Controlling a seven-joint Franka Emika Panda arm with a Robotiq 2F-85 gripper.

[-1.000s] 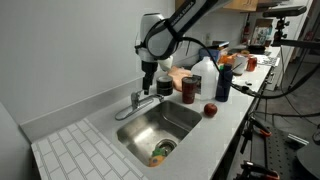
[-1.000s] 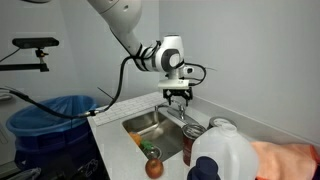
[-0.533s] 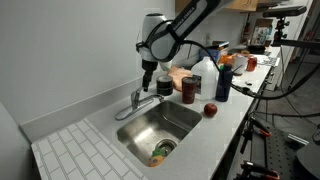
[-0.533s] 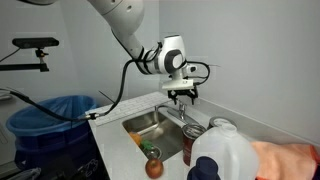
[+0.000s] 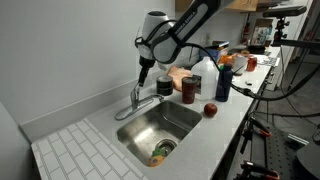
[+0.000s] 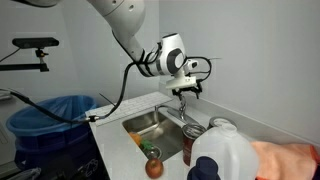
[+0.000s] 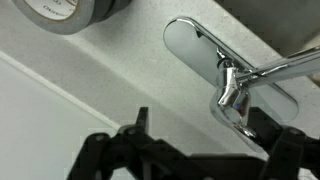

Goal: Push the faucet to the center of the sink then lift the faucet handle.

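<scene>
Exterior views both show the arm (image 5: 175, 30) bent over the sink (image 5: 178, 120), with the faucet (image 5: 138, 97) on the rim at the basin's 11 o'clock, spout angled toward 8 o'clock. At the faucet's 12 o'clock, just above it, hangs the gripper (image 5: 145, 84). In the wrist view its fingers (image 7: 141, 120) are spread wide and empty, with the handle (image 7: 232, 88) framed between them.

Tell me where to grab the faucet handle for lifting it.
Probably the thin lever of the faucet handle, well out from the faucet body. Come from above, straddling the bar: it juts out straight and narrow, so leverage looks best there.
</scene>
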